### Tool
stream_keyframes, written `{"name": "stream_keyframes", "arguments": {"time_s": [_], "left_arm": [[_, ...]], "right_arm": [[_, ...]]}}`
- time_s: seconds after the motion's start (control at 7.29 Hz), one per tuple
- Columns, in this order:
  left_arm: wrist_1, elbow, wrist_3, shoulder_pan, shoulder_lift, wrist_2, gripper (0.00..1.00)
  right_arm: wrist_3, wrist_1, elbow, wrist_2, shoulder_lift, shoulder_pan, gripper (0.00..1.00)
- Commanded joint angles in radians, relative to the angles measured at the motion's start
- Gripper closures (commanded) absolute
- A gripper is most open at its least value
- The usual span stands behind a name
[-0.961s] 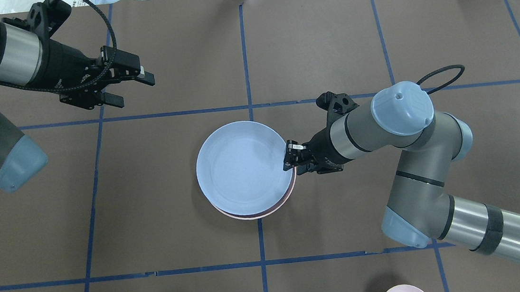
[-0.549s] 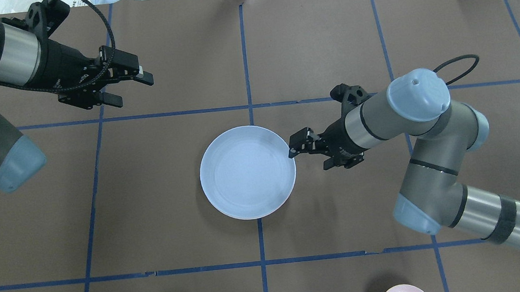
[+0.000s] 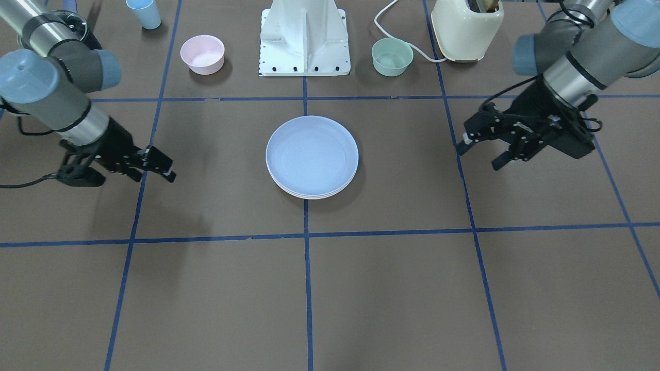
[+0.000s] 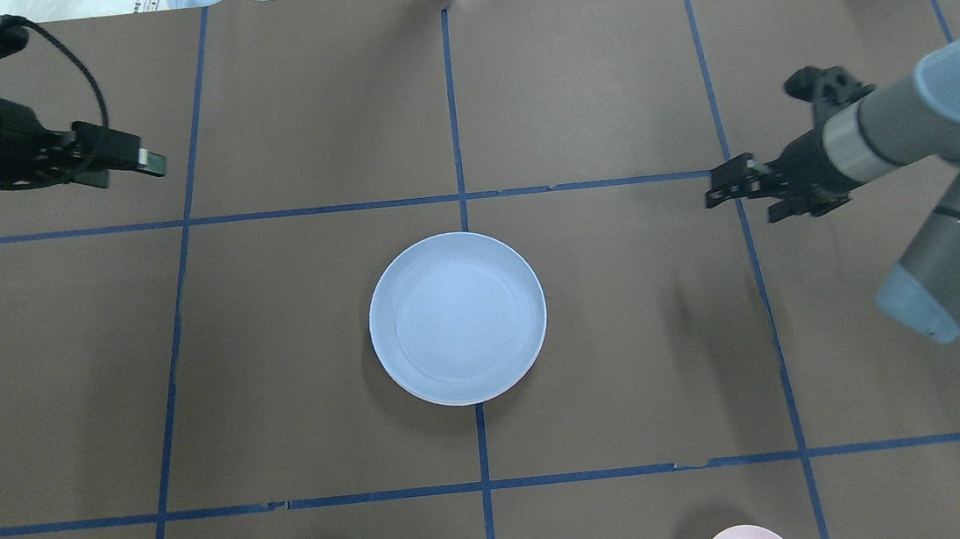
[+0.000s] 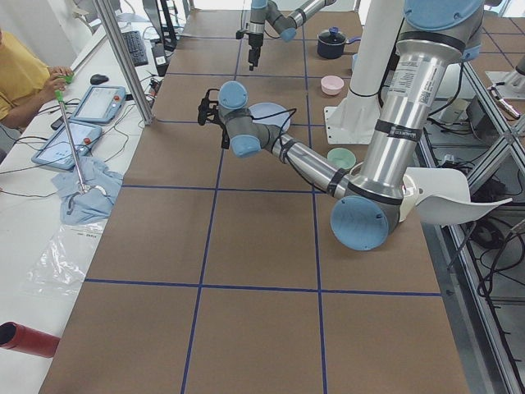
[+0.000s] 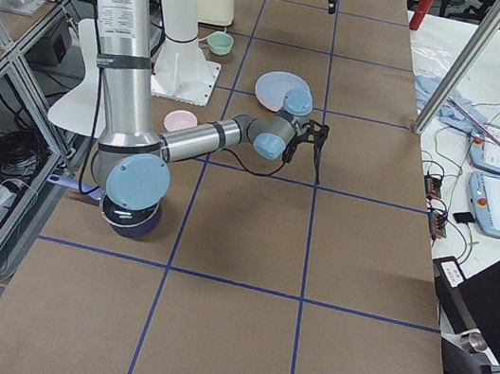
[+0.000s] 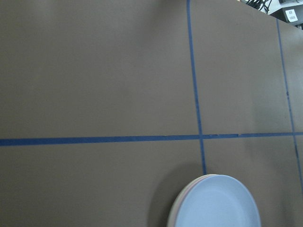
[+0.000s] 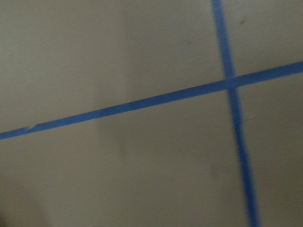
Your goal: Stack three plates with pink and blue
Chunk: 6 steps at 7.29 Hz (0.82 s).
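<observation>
The light blue plate (image 4: 458, 317) lies on top of the stack at the table's middle, also in the front view (image 3: 312, 154). Thin rims of the plates under it (image 3: 311, 196) peek out at its near edge. A pale pink rim (image 7: 175, 209) shows under the blue plate (image 7: 220, 203) in the left wrist view; the cream-white plate cannot be told apart. My right gripper (image 4: 724, 197) (image 3: 169, 171) is open and empty, far to the right of the stack. My left gripper (image 4: 148, 163) (image 3: 478, 154) is open and empty, far back left.
A small green bowl (image 3: 392, 56), a small pink bowl (image 3: 202, 53), a light blue cup (image 3: 144, 13) and a cream toaster (image 3: 466, 20) stand beside the robot's white base (image 3: 305, 36). Blue tape lines cross the brown table.
My right gripper let go of the blue plate, which settled flat on the stack, then drew back far to the right. My left arm pulled back to the left.
</observation>
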<state>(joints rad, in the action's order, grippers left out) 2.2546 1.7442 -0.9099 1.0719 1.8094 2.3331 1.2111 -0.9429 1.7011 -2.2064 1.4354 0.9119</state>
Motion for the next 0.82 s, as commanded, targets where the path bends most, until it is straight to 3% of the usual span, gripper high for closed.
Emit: {"name": "stream_keyframes", "arguments": {"time_s": [0.0, 0.27, 0.55, 0.69], "left_arm": [[-0.001, -0.156, 0.413, 0.162, -0.033, 0.006, 0.0], [-0.082, -0.195, 0.585, 0.27, -0.042, 0.003, 0.0], [-0.307, -0.195, 0.869, 0.405, -0.038, -0.003, 0.0], [-0.34, -0.19, 0.887, 0.413, -0.03, 0.0, 0.0]], "right_arm": [[-0.477, -0.195, -0.009, -0.109, 0.108, 0.277, 0.0], [-0.881, -0.441, -0.015, -0.105, 0.116, 0.434, 0.0], [-0.938, -0.493, -0.023, -0.127, 0.119, 0.498, 0.0], [-0.949, -0.487, -0.041, -0.148, 0.126, 0.499, 0.0]]}}
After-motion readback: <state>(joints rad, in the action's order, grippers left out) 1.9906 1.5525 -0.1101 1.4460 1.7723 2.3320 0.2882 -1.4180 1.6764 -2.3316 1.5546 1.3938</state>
